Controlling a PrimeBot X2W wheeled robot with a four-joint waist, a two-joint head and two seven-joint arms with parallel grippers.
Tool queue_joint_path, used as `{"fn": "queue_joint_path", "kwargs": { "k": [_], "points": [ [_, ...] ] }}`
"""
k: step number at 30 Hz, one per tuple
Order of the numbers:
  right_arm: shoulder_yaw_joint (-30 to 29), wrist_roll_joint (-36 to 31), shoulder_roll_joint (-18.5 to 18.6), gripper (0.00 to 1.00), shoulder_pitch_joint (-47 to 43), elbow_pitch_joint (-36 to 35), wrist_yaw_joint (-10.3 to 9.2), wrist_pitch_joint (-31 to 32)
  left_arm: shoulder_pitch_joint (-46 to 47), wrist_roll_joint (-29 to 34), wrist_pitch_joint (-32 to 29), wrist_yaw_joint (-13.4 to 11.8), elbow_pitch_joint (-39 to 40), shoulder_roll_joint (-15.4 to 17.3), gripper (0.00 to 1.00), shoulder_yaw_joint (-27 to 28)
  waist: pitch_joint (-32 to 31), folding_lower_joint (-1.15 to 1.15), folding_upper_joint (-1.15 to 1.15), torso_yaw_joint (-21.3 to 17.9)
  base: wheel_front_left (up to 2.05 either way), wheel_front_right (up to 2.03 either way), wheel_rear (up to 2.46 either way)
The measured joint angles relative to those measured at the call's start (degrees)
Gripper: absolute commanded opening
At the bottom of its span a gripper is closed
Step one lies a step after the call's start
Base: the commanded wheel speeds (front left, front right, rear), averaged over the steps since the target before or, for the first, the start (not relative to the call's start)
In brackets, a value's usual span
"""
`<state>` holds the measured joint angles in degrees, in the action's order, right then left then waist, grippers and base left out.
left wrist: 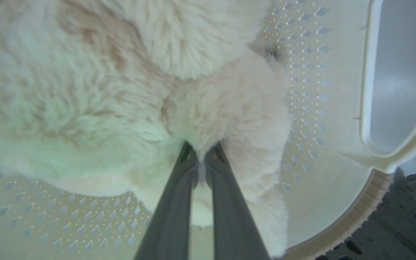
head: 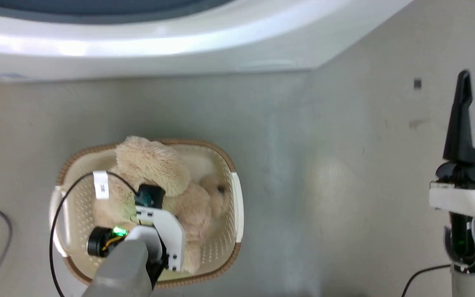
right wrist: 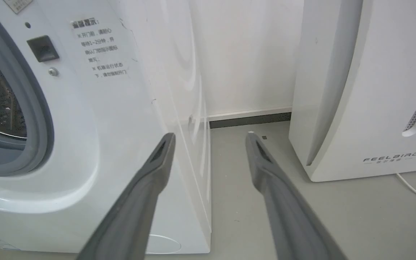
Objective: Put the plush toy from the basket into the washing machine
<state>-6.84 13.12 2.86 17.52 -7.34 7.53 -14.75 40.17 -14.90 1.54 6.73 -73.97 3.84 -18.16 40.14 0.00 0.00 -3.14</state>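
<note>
Left end effector (left wrist: 200, 153) pinches the plush toy (left wrist: 85, 90), fingers nearly closed on its fur. Best to lift straight up so its limbs clear the basket (left wrist: 359, 216). Right end effector (right wrist: 209, 139) gapes, empty.

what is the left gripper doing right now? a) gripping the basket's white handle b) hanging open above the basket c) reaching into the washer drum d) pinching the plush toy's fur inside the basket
D: in the left wrist view the left gripper has its fingers nearly together, with fur of the plush toy pinched between them, and the toy lies in the basket.
</note>
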Motion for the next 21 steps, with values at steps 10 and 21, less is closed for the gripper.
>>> {"fn": "queue_joint_path", "kwargs": {
  "k": [10,21],
  "points": [
    [0.24,0.18,0.00,1.00,-4.82,2.81,0.00,0.00,-4.91,-1.35,6.83,0.51,-0.02,-0.71,0.00,-3.16,-10.24,-0.01,0.00,1.94,0.00,0.00,0.00],
    [0.09,1.29,0.00,1.00,-10.66,5.20,0.00,0.00,-10.75,-4.53,11.58,0.51,1.54,-0.83,0.00,-7.32,-20.67,-0.01,0.00,3.80,0.00,0.00,0.00]
  ]
}}
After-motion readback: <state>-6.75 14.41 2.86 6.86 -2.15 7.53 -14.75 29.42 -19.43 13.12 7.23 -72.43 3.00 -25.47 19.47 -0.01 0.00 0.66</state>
